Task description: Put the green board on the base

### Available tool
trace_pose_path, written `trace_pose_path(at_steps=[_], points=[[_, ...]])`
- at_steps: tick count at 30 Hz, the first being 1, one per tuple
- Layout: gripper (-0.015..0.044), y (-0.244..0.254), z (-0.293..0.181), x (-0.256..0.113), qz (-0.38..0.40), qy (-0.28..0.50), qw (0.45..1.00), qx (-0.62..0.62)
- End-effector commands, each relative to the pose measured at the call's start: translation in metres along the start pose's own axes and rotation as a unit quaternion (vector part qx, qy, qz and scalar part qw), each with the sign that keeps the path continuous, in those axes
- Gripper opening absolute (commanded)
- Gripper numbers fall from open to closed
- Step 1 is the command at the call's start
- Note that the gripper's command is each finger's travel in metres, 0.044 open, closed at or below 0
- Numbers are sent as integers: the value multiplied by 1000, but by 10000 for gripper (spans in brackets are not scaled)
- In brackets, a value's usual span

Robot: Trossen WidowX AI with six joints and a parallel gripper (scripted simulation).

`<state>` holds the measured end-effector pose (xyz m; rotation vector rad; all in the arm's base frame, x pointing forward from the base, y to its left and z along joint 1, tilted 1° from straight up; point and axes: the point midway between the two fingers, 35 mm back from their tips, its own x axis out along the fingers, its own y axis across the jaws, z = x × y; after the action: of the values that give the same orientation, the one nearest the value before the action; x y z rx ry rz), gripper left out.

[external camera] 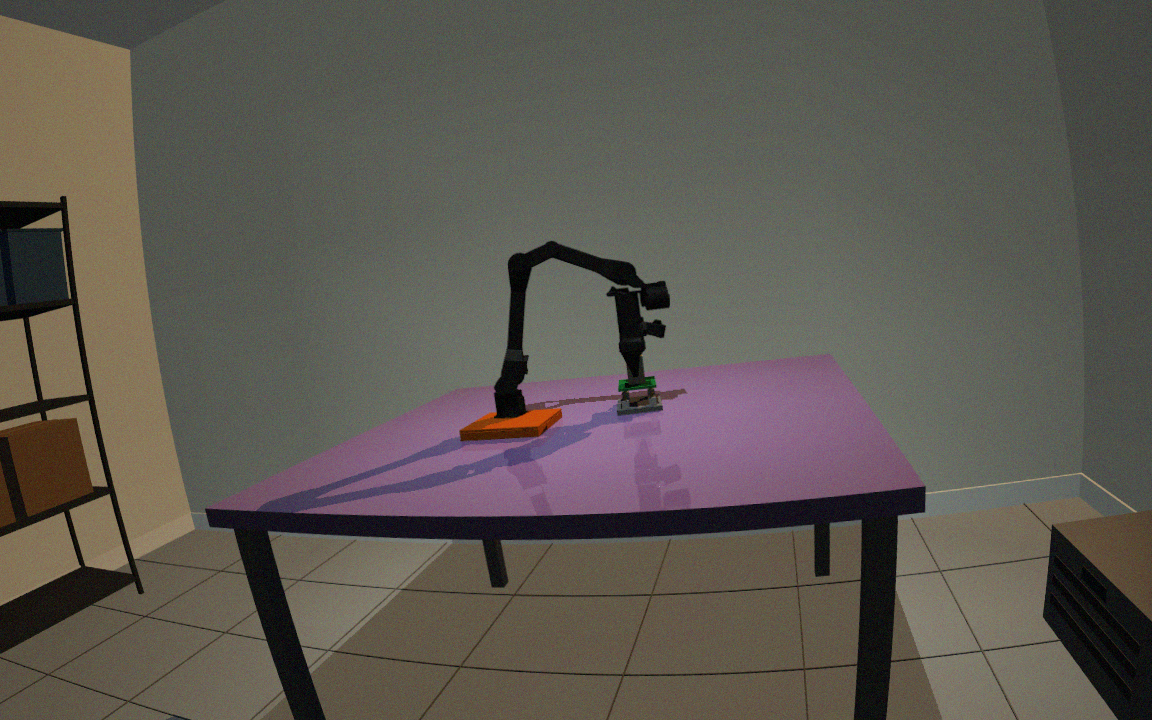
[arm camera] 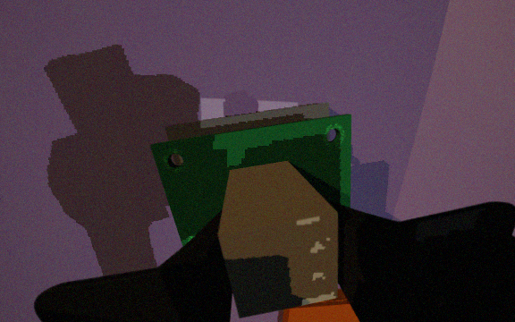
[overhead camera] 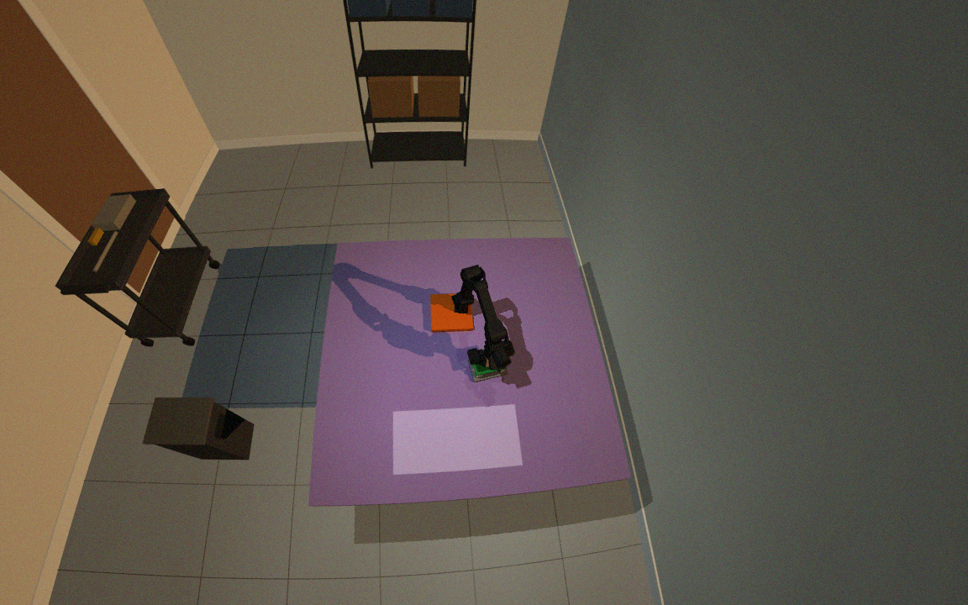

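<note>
My gripper (external camera: pixel 635 371) (arm camera: pixel 265 204) is shut on the square handle (arm camera: pixel 262 210) of the green board. The board (external camera: pixel 636 384) (arm camera: pixel 195 188) (overhead camera: pixel 484 370) is held roughly level, handle up, low over the grey base (external camera: pixel 639 410) (arm camera: pixel 316 111). In the exterior view the board is close to the tops of the posts; whether it touches the pins is too small to tell. In the wrist view a strip of the base shows past the board's far edge. Something brownish shows through the far left hole, and a purplish surface through the far right hole. The near holes are hidden or unclear.
The arm stands on an orange plate (overhead camera: pixel 451 319) (external camera: pixel 508 428) (arm camera: pixel 325 315) on the purple table (overhead camera: pixel 375 376) (external camera: pixel 741 447). A pale rectangle (overhead camera: pixel 457 439) lies in front of the base in the top view. A shelf rack, a cart and a dark cabinet stand off the table.
</note>
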<state>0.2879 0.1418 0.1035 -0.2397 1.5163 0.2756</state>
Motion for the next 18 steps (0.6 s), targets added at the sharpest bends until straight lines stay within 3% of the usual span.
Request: trace_pose_path(at_steps=[1, 18], points=[[0, 0, 0, 5, 0, 1, 1000, 2], [0, 0, 0, 7, 0, 0, 1000, 0]])
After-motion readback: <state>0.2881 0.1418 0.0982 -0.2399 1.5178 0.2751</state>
